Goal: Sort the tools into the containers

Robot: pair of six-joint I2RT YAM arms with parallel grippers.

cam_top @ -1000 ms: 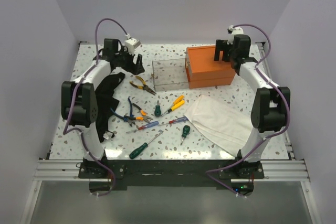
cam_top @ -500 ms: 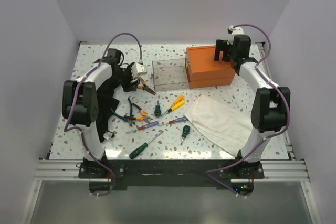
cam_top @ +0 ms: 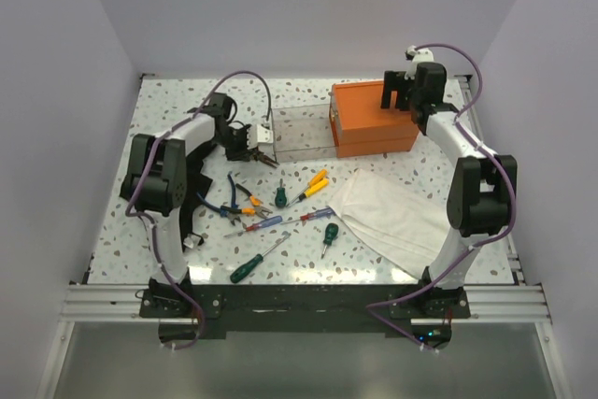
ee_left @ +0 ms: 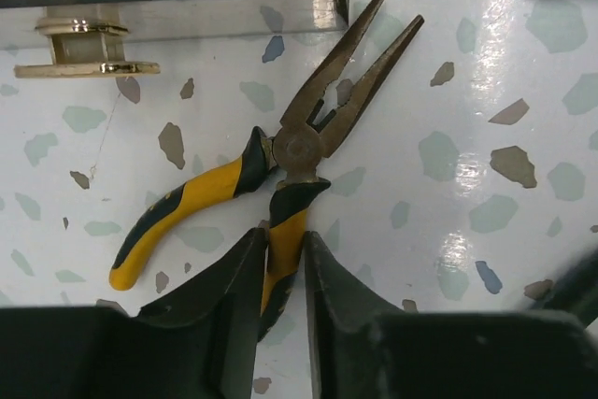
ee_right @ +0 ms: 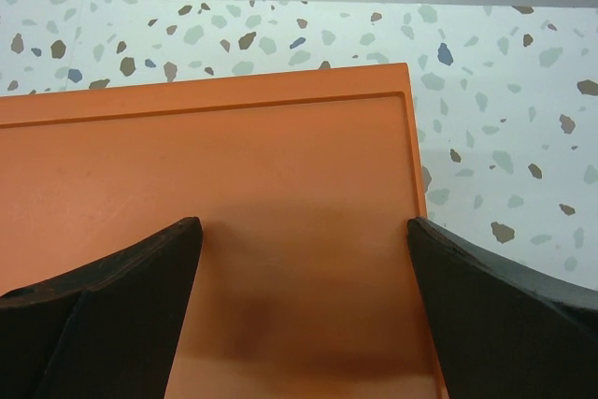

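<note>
Yellow-and-black needle-nose pliers lie on the speckled table with their jaws apart, just left of a clear drawer. That drawer stands out from the left face of the orange box. My left gripper is low over the pliers, and both fingers press one handle between them. My right gripper hangs wide open above the orange box's lid with nothing between its fingers; it shows at the back right.
Several other tools lie mid-table: blue-handled pliers, a yellow screwdriver, a blue-and-red one and green ones. A white cloth lies at the right, black fabric at the left. A brass latch sits by the drawer's edge.
My left arm swung from the back left corner towards the front and down onto the yellow pliers, and its fingers narrowed onto one handle. The right arm has stayed still.
</note>
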